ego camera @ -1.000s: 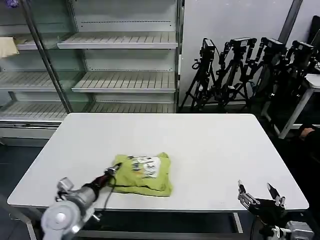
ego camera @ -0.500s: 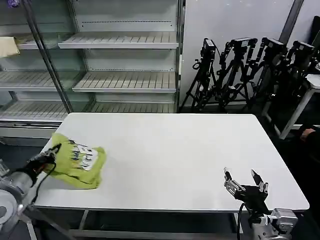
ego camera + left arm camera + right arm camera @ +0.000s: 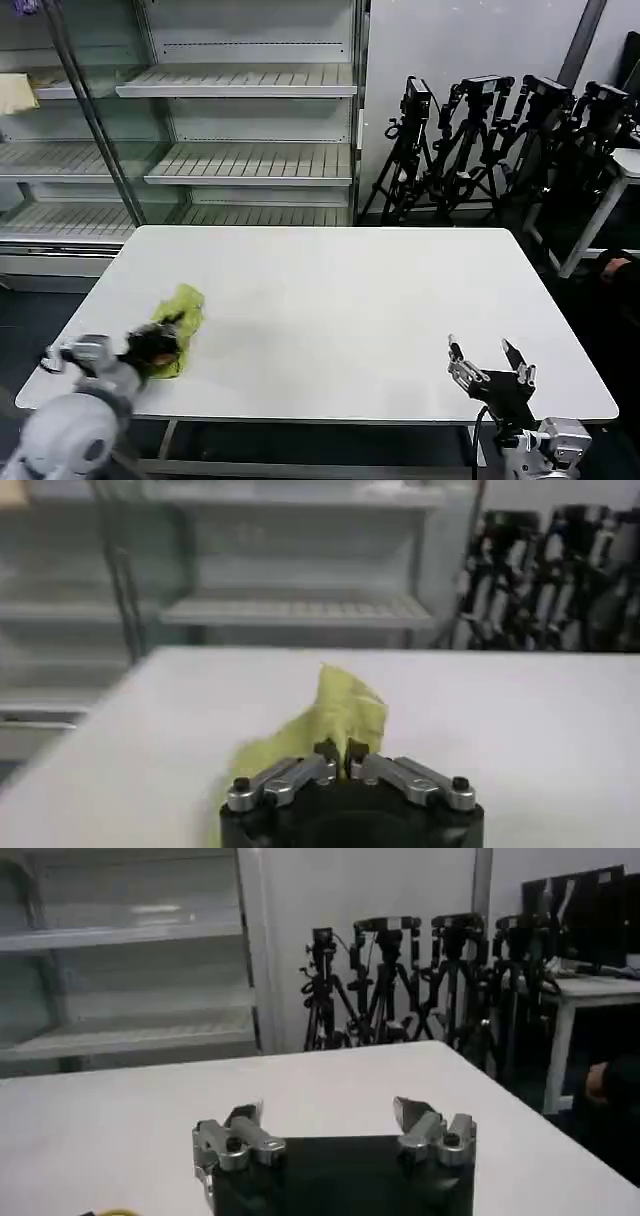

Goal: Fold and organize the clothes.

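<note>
Lower left: left gripper pinches the bunched T-shirt near the table edge. Lower right: right gripper spread, over bare tabletop.

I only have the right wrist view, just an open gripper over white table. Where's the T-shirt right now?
Observer: The T-shirt is bunched near the table's left edge, by the head view.
Operator: Is anything holding it?
Observer: Yes, the left gripper is shut on the yellow-green cloth.
Operator: And where is my right gripper relative to it?
Observer: The right gripper hangs open at the table's near right edge, far from the shirt.
</note>
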{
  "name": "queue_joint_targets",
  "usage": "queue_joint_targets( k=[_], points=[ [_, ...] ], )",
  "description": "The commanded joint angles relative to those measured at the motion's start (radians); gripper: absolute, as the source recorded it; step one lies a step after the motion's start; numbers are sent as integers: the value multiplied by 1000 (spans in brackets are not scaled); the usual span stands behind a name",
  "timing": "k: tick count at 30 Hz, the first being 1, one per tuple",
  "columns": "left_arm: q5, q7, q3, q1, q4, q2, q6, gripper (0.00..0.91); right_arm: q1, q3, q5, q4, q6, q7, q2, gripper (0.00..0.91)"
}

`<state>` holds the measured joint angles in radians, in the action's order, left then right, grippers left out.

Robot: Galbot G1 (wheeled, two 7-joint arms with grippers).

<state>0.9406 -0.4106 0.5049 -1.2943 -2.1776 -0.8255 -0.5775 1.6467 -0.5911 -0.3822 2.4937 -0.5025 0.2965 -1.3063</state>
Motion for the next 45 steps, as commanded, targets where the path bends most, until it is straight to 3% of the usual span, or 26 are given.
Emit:
queue_joint_targets(
  k=[1,5,14,19,24,29,31,34,39,45],
  points=[
    [-22,-147,-512,328,105,-303,0,50,67,-6,60,16,12,-5,-27,907],
    [13,-200,-607,442,246,-449,1,50,91,-23,65,29,15,-7,-42,907],
    [-6,-203,-745,614,402,-597,1,50,114,-50,62,58,17,-7,-48,907],
    [2,-206,-752,706,457,-644,1,50,121,-66,56,72,15,-7,-46,907],
    [129,-195,-678,763,400,-616,16,50,116,-79,40,72,12,-6,-35,907],
    [235,-174,-512,817,340,-488,21,50,87,-64,37,47,8,-4,-33,907],
    [269,-169,-427,813,333,-380,11,50,76,-56,38,38,8,-4,-34,907],
    [276,-104,-332,776,323,-156,3,50,60,-45,38,22,8,-4,-34,907],
    [219,54,-143,633,274,134,-3,50,45,-37,30,-3,8,-9,-20,907],
    [17,194,-21,534,207,313,-3,50,24,-32,16,-19,12,-13,-8,907]
  ],
)
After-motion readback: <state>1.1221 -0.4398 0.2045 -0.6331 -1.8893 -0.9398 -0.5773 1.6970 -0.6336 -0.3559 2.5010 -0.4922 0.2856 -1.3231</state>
